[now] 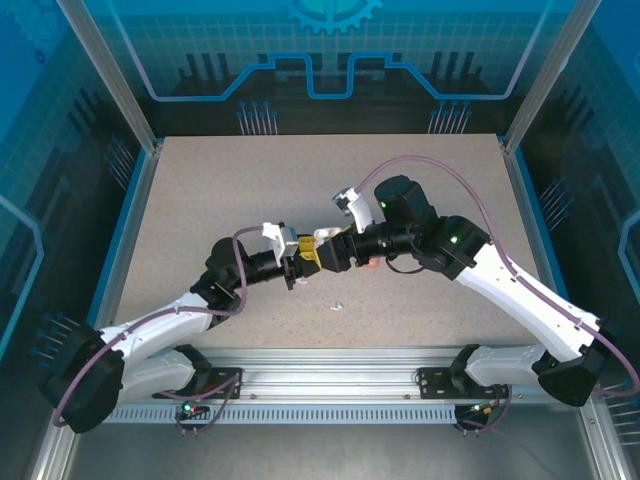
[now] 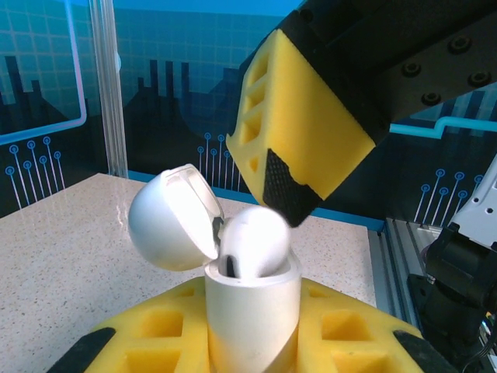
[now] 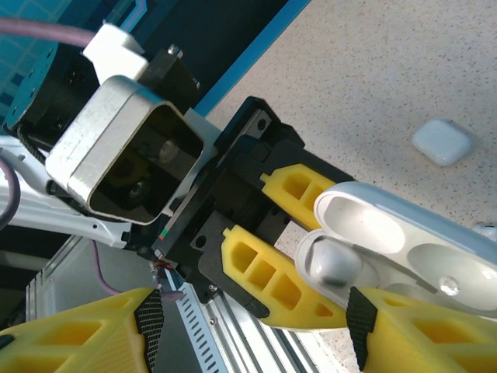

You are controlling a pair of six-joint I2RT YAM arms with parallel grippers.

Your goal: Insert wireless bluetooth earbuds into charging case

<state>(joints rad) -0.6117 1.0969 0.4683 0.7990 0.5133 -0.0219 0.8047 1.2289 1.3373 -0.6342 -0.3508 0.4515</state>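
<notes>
- The charging case stands between the left gripper's fingers, with its lid open to the left in the left wrist view
- An earbud sits in its mouth, one of the right gripper's fingers touching it from above
- A second case lies on the bench, well apart
- A loose earbud lies nearer the arm bases

white case, white earbud, yellow gripper fingers, black pads, speckled beige table, blue line-patterned walls.
</notes>
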